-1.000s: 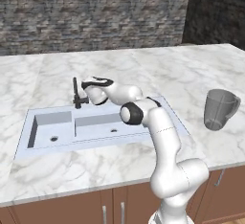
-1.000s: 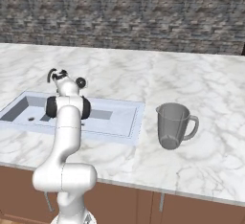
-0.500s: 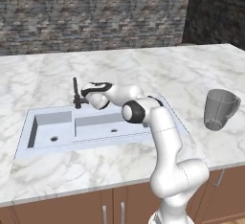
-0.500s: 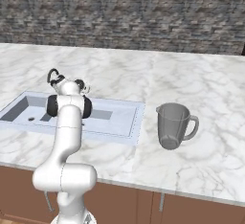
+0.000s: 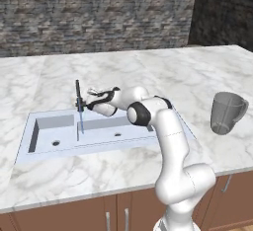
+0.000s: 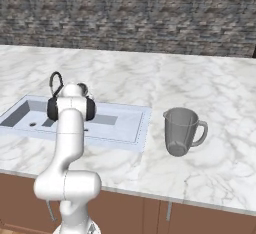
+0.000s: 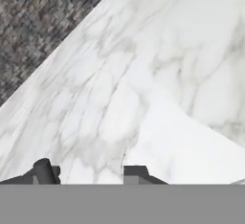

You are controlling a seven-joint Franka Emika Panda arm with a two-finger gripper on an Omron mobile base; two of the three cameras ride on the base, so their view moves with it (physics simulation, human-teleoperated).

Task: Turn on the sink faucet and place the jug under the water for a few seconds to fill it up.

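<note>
Translucent grey jug [image 5: 226, 112] stands upright on the marble worktop [image 5: 148, 67], well right of the pale sink [image 5: 54, 131]. Rigid, light and probably slippery, it suits a handle grasp. The gripper [image 5: 89, 100], beside the black faucet [image 5: 78, 96], is partly open and empty.

From the right, the arm [image 6: 71, 143] stands in front of the tap [image 6: 55, 81], so just the top of its curve shows above the wrist, and part of the sink [image 6: 125, 123] lies behind it too. From the left, the gripper [image 5: 89, 100] beside the tap is too small to tell how its jaws stand or whether it touches the lever. The jug [image 5: 226, 112] is partly see-through, but its handle is easy to make out there.
</note>
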